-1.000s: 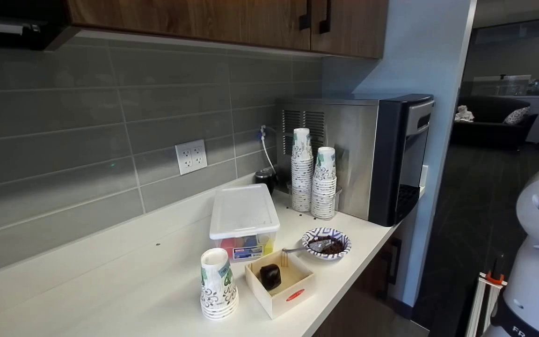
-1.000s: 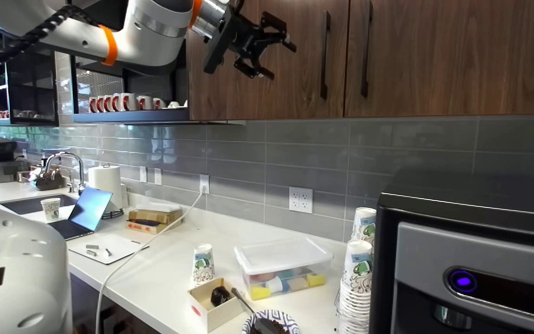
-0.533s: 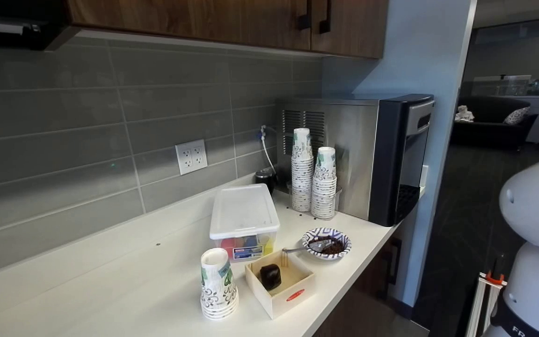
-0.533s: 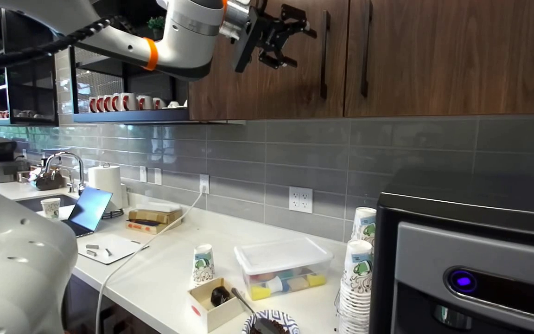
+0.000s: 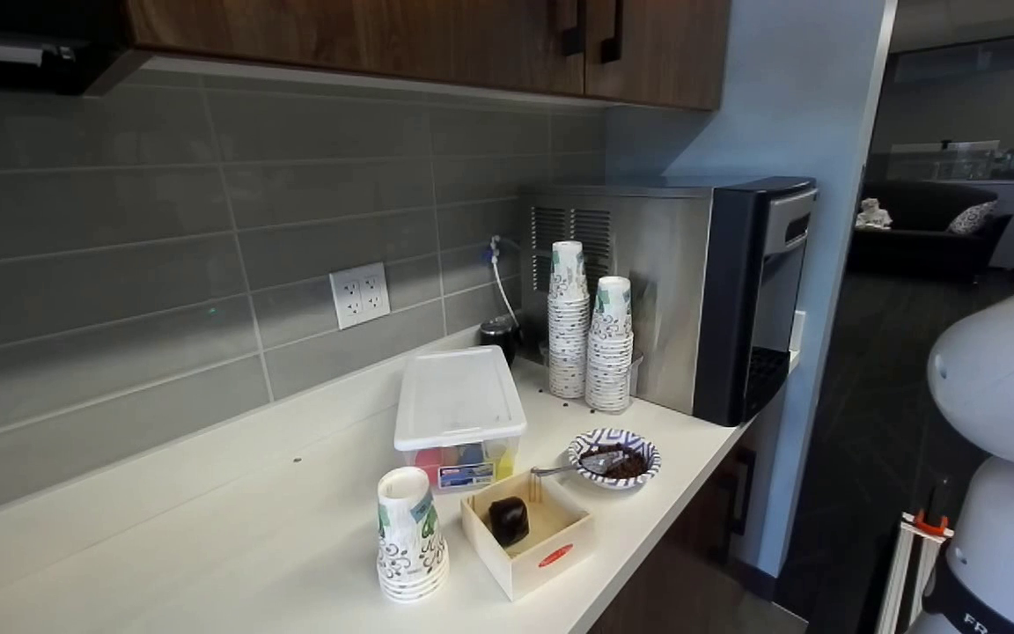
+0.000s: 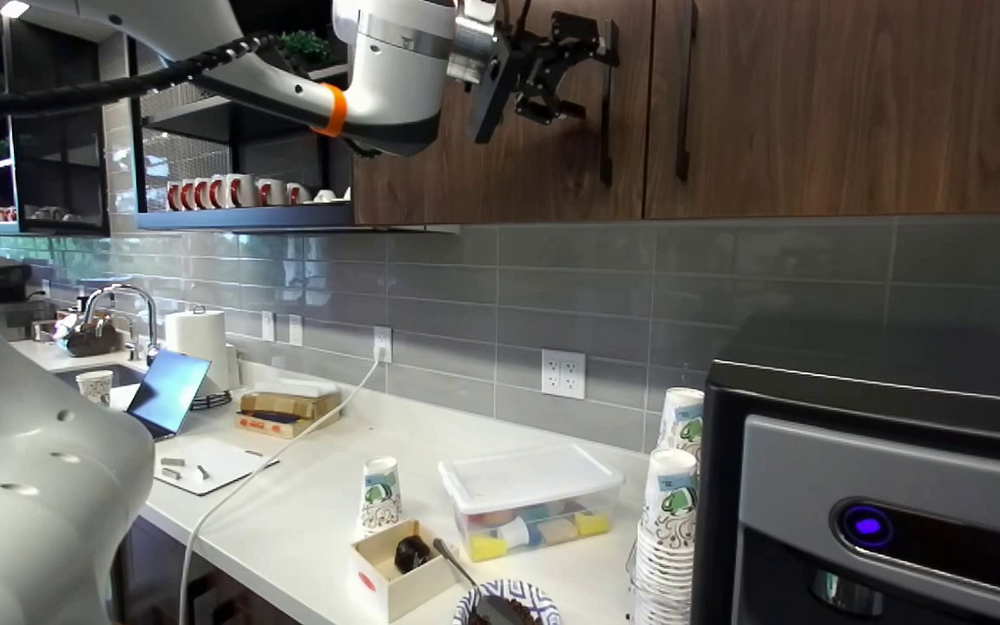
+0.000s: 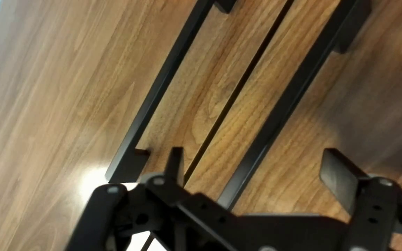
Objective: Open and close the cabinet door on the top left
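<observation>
The wooden left cabinet door [image 6: 526, 182] is shut, with a long black bar handle [image 6: 606, 148] near its right edge. It also shows in an exterior view [image 5: 340, 35]. My gripper [image 6: 594, 84] is open and empty, at the left of this handle in front of the door. Its upper fingertip overlaps the handle there; I cannot tell if it touches. In the wrist view, the open gripper [image 7: 253, 164] has the left door's handle [image 7: 277, 115] slanting between its fingers, apart from both pads [image 7: 340, 181]. The handle's lower part there is hidden behind the gripper.
The right door [image 6: 847, 113] is shut, its handle [image 6: 687, 95] close beside. A black shelf [image 6: 248, 217] with mugs adjoins at left. Below, the counter [image 6: 309, 512] bears a plastic bin [image 6: 535, 486], paper cups [image 6: 380, 495], a wooden box [image 6: 417, 586] and an ice machine [image 6: 804, 451].
My gripper has moved right along the left door to its handle, staying open. The arm has followed and its lower part has shifted. The doors have not moved.
</observation>
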